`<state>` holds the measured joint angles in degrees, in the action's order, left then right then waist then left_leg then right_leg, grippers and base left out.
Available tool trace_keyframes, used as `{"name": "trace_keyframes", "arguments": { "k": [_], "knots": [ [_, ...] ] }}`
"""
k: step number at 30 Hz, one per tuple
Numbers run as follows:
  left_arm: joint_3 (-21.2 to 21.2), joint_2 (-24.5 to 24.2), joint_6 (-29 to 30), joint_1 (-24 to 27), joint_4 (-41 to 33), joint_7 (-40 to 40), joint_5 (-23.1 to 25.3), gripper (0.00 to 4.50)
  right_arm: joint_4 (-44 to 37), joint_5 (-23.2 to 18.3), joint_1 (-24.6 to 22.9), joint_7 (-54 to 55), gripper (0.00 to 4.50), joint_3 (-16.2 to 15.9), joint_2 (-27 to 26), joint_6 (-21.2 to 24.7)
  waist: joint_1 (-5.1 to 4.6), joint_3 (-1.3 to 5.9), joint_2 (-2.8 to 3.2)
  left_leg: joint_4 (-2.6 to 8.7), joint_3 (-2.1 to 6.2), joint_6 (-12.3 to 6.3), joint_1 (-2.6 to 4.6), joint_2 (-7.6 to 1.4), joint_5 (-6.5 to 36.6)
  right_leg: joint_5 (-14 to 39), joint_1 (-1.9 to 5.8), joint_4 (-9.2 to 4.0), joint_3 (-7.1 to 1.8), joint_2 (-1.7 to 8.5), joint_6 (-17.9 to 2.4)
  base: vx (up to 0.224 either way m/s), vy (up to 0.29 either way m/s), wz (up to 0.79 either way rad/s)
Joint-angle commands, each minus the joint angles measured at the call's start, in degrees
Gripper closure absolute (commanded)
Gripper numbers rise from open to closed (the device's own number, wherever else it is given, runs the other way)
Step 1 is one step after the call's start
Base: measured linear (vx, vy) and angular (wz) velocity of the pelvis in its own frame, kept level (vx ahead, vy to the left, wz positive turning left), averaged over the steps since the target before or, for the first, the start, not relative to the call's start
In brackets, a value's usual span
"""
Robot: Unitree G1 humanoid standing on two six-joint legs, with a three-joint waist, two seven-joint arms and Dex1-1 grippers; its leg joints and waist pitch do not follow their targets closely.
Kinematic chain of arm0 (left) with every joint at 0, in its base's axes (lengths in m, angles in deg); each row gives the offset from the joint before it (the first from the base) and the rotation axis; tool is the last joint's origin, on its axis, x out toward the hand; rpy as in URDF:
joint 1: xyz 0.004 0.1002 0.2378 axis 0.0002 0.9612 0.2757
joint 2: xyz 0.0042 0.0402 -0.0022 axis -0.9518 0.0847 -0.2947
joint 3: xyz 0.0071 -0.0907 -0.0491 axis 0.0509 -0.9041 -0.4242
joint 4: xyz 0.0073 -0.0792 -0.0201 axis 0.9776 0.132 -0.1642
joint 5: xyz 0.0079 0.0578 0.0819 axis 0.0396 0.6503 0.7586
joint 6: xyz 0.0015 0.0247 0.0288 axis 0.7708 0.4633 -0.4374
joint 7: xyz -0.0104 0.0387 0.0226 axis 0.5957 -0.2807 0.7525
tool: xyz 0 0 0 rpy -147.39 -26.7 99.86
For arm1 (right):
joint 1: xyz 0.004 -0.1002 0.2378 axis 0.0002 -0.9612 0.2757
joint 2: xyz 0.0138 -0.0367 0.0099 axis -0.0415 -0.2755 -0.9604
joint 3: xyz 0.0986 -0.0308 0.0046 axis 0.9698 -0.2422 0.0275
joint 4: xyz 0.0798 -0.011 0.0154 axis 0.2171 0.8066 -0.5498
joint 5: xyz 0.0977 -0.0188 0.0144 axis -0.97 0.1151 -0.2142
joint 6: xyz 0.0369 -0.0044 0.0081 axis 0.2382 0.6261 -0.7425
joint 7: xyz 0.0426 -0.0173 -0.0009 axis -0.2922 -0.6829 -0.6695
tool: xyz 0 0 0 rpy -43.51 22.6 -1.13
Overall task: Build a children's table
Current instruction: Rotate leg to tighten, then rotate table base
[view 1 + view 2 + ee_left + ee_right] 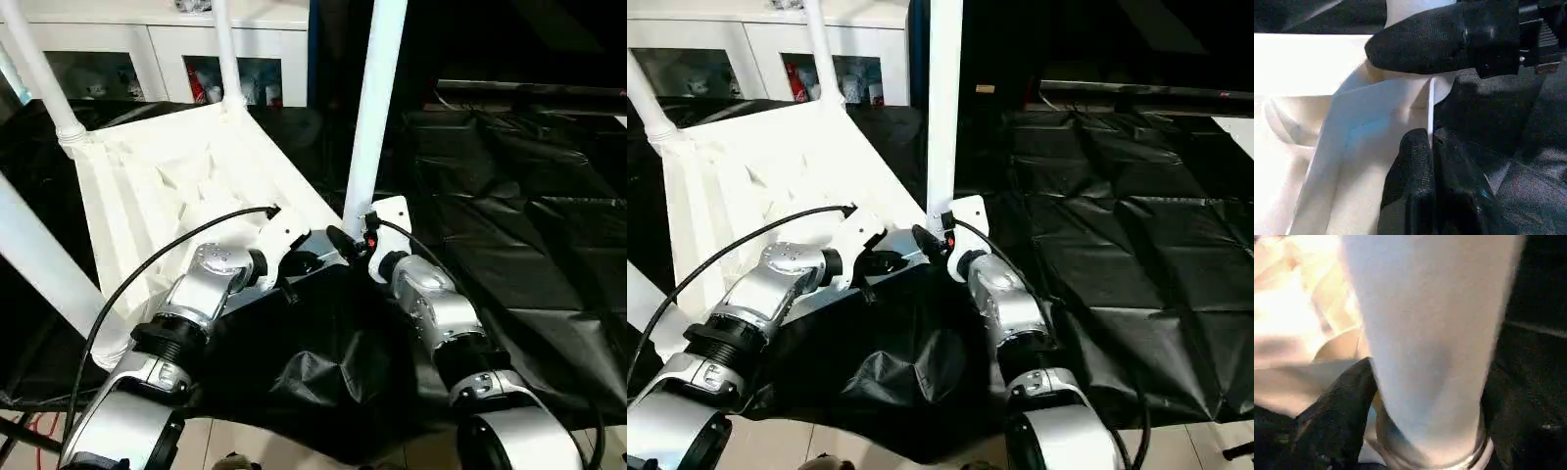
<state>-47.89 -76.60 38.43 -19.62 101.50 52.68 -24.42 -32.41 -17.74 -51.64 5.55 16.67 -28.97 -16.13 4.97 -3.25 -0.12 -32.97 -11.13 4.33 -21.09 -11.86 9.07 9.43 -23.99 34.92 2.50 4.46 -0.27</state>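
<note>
The right gripper (345, 238), closed around the fourth table leg (373, 108), is seating it in the tabletop's corner socket (1425, 450) while the left gripper (1427, 147) is pinching the rim (1431, 110); pressing straight down likely comes next.

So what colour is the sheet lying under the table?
Black, a glossy wrinkled sheet; the right eye view shows it best.

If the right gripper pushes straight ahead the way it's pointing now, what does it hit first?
Most likely the table leg: it stands upright directly ahead of the right gripper, at its corner socket. Contact may already exist; depth is unclear.
</note>
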Motion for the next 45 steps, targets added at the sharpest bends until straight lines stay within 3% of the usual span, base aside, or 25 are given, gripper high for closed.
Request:
{"name": "trace_keyframes", "arguments": {
  "k": [1, 2, 6, 9, 13, 16, 19, 21, 26, 28, 29, 31, 32, 35, 36, 37, 38, 39, 40, 41, 42, 43, 44, 45],
  "knots": [
    [0.7, 1.4, -4.7, -1.3, -1.2, 0.5, -1.0, 4.5, -0.8, 0.9, -1.5, -6.4, 0.88, -4.7, -0.3, 0.5, -0.1, 4.04, 0.04, 3.59, 0.57, -0.41, 0.64, -0.72, 16.1, 14.3, 3.0, -4.52, -1.83, 2.83, -10.5, 0.0, 0.0, 0.0],
    [1.0, 1.2, -5.5, -1.4, -0.7, 0.7, -0.6, 4.5, -1.5, 0.8, -1.9, -8.3, 0.88, -5.0, 0.9, 0.1, -0.03, 3.98, 0.22, 3.6, 0.54, -0.48, 0.66, -0.76, 16.4, 14.6, 2.93, -4.65, -1.9, 2.83, -10.2, 0.0, 0.0, 0.0],
    [1.5, 0.5, -7.4, -1.3, 0.0, 1.8, -0.2, 4.5, -5.0, 0.0, -3.7, -16.4, 0.88, -4.9, 6.9, -1.3, 0.48, 3.99, -0.06, 3.48, 0.5, -1.15, 0.75, -0.82, 16.5, 14.0, 3.09, -4.64, -1.86, 2.72, -10.3, 0.0, 0.0, 0.0],
    [1.9, -0.6, -9.2, -0.8, 0.5, 2.5, 0.6, 4.5, -10.6, -3.6, -6.7, -29.5, 0.88, -3.7, 16.6, 0.1, 1.03, 3.93, -0.18, 3.35, 0.48, -2.4, 0.74, -0.83, 16.8, 15.2, 3.34, -4.87, -1.78, 2.69, -9.7, 0.0, 0.0, 0.0],
    [2.4, -0.9, -10.4, -0.2, 0.4, 4.0, 0.4, 4.5, -11.9, -5.1, -7.4, -34.1, 0.88, -2.8, 21.0, 0.9, 1.16, 4.03, -0.67, 3.07, 0.47, -3.09, 0.22, -0.69, 15.0, 15.6, 3.43, -4.71, -1.57, 2.81, -10.2, 0.0, 0.0, 0.0],
    [3.2, -1.4, -11.7, 0.5, 0.2, 5.5, 0.6, 4.5, -12.7, -6.0, -7.8, -36.4, 0.88, -1.9, 23.6, 1.6, 1.23, 4.03, -0.84, 2.98, 0.43, -3.3, 0.37, -0.82, 14.6, 17.0, 3.14, -4.86, -1.56, 2.86, -10.3, 0.0, 0.0, 0.0],
    [3.4, -1.4, -11.9, 0.9, -0.1, 5.6, 0.5, 4.5, -13.9, -7.2, -8.1, -37.6, 0.88, -1.5, 24.6, 3.2, 1.45, 4.06, -0.68, 2.95, 0.42, -3.49, 0.56, -0.93, 14.2, 16.8, 3.03, -4.81, -1.57, 2.83, -10.5, 0.0, 0.0, 0.0],
    [3.1, -1.2, -11.4, 1.4, -1.0, 6.3, -0.4, 4.06, -15.4, -7.9, -8.6, -38.5, 0.86, -1.9, 24.4, 4.4, 1.52, 4.05, -0.64, 2.98, 0.42, -3.59, 0.45, -0.98, 14.4, 16.0, 3.07, -4.68, -1.53, 2.77, -10.7, 0.0, 0.0, 0.0],
    [0.6, -0.1, -8.1, 3.1, -5.8, 5.8, -4.0, 3.71, -20.2, -9.0, -10.5, -40.9, 0.86, -5.1, 22.2, 6.7, 1.57, 4.23, -0.62, 3.02, 0.57, -3.45, 0.2, -1.24, 13.8, 14.0, 3.25, -4.25, -1.46, 3.0, -11.9, 0.0, 0.0, 0.0],
    [-1.9, 0.3, -5.0, 4.8, -10.7, 3.6, -6.4, 3.52, -21.8, -9.0, -11.2, -40.5, 0.86, -6.5, 20.4, 7.4, 1.36, 4.05, -0.83, 3.06, 0.48, -3.63, 0.15, -1.24, 14.1, 14.0, 2.99, -4.4, -1.45, 2.96, -12.5, 0.0, 0.0, 0.0],
    [-2.9, -0.2, -3.6, 5.8, -12.9, 2.8, -6.9, 3.48, -22.3, -9.0, -11.4, -40.1, 0.86, -6.8, 19.8, 7.5, 1.34, 4.05, -0.73, 3.06, 0.51, -3.43, 0.21, -1.26, 14.5, 14.7, 2.99, -4.36, -1.47, 3.01, -12.4, 0.0, 0.0, 0.0],
    [-4.8, -1.8, 0.1, 9.2, -19.3, 2.5, -8.6, 3.34, -23.1, -9.3, -11.7, -38.9, 0.86, -7.1, 18.5, 7.7, 1.19, 3.79, -1.13, 3.25, 0.62, -3.11, 0.04, -1.25, 15.2, 17.4, 3.07, -4.55, -1.49, 3.15, -11.2, 0.0, 0.0, 0.0],
    [-4.8, -1.8, 0.1, 9.2, -19.3, 2.5, -8.6, 3.34, -23.1, -9.3, -11.7, -38.9, 0.86, -7.1, 18.5, 7.7, 0.92, 3.76, -0.88, 3.45, 0.77, -2.62, 0.1, -1.33, 15.8, 19.2, 2.95, -4.59, -1.52, 3.24, -10.4, 0.0, 0.0, 0.0],
    [-6.0, -3.6, 4.4, 14.0, -27.7, 3.5, -11.3, 3.03, -23.8, -9.2, -11.9, -36.9, 0.86, -7.1, 17.1, 7.6, 0.14, 3.57, -0.88, 3.51, 0.61, -1.94, 0.47, -1.2, 17.1, 21.3, 2.4, -4.97, -1.6, 2.74, -9.4, 0.0, 0.0, 0.0],
    [-6.0, -3.6, 4.4, 14.0, -27.7, 3.5, -11.3, 2.98, -23.8, -9.2, -11.9, -36.9, 0.86, -7.1, 17.1, 7.6, 0.13, 3.57, -0.79, 3.63, 0.76, -1.77, 0.34, -1.31, 17.3, 21.5, 2.58, -4.84, -1.63, 2.95, -9.4, 0.0, 0.0, 0.0],
    [-6.0, -3.6, 4.4, 14.0, -27.7, 3.5, -11.3, 2.98, -23.8, -9.2, -11.9, -36.9, 0.86, -7.1, 17.1, 7.6, 0.07, 3.44, -0.74, 3.63, 0.63, -1.73, 0.52, -1.17, 18.3, 22.9, 2.25, -5.27, -1.62, 2.67, -8.8, 0.0, 0.0, 0.0],
    [-6.9, -5.0, 8.1, 19.1, -35.2, 3.5, -13.4, 2.8, -24.0, -9.5, -11.9, -35.4, 0.86, -6.7, 15.9, 8.1, 0.17, 3.63, -1.19, 3.64, 0.7, -1.28, 0.64, -1.44, 18.1, 22.0, 2.38, -4.87, -1.72, 2.89, -9.0, 0.0, 0.0, 0.0],
    [-8.5, -7.1, 12.8, 27.8, -45.9, 2.8, -15.8, 2.8, -22.3, -9.5, -10.8, -32.1, 0.86, -5.8, 13.7, 7.5, -0.09, 3.41, -1.6, 4.13, 1.15, -1.2, -0.31, -1.77, 17.1, 21.1, 2.95, -4.19, -1.73, 3.51, -9.7, 0.0, 0.0, 0.0],
    [-9.3, -8.0, 13.9, 32.0, -50.1, 2.6, -16.7, 2.69, -20.8, -9.4, -9.8, -30.2, 0.86, -5.1, 12.6, 7.4, -0.68, 2.6, -2.05, 4.5, 0.88, -1.2, -0.37, -1.72, 18.4, 23.8, 2.2, -4.84, -1.67, 3.05, -9.0, 0.0, 0.0, 0.0],
    [-9.3, -8.0, 13.9, 32.0, -50.1, 2.6, -16.7, 2.64, -20.8, -9.4, -9.8, -30.2, 0.86, -5.1, 12.6, 7.4, -0.86, 2.75, -1.69, 4.33, 0.91, -1.02, -0.03, -1.66, 19.3, 25.2, 2.06, -4.92, -1.75, 3.07, -8.7, 0.0, 0.0, 0.0],
    [-9.7, -8.4, 14.1, 34.2, -52.0, 2.5, -17.0, 2.52, -19.9, -9.3, -9.2, -29.0, 0.86, -4.8, 12.0, 7.3, -0.86, 3.0, -1.32, 3.9, 0.53, -0.97, 0.85, -1.52, 19.4, 24.2, 1.45, -5.29, -2.05, 2.64, -8.7, 0.0, 0.0, 0.0],
    [-10.0, -8.9, 13.7, 36.5, -53.4, 2.4, -17.2, 2.52, -19.0, -9.4, -8.4, -28.1, 0.86, -4.4, 11.5, 7.1, -0.91, 2.65, -1.74, 4.1, 0.63, -1.05, 0.47, -1.44, 19.3, 23.2, 1.64, -5.15, -1.97, 2.49, -8.8, 0.0, 0.0, 0.0],
    [-10.0, -9.2, 13.4, 37.6, -54.0, 2.6, -17.2, 2.33, -18.5, -9.4, -8.0, -27.6, 0.86, -4.1, 11.1, 7.1, -0.89, 2.5, -1.69, 4.28, 0.61, -0.97, 0.55, -1.44, 19.8, 23.4, 1.6, -5.31, -1.92, 2.33, -8.6, 0.0, 0.0, 0.0],
    [-10.6, -9.8, 13.2, 41.4, -56.2, 2.6, -17.9, 2.24, -16.2, -9.7, -6.1, -26.0, 0.86, -3.5, 10.0, 6.6, -0.91, 1.92, -2.6, 4.4, 0.6, -1.0, 0.51, -1.46, 21.0, 24.6, 1.34, -5.4, -1.95, 2.32, -8.0, 0.0, 0.0, 0.0]
  ]
}}
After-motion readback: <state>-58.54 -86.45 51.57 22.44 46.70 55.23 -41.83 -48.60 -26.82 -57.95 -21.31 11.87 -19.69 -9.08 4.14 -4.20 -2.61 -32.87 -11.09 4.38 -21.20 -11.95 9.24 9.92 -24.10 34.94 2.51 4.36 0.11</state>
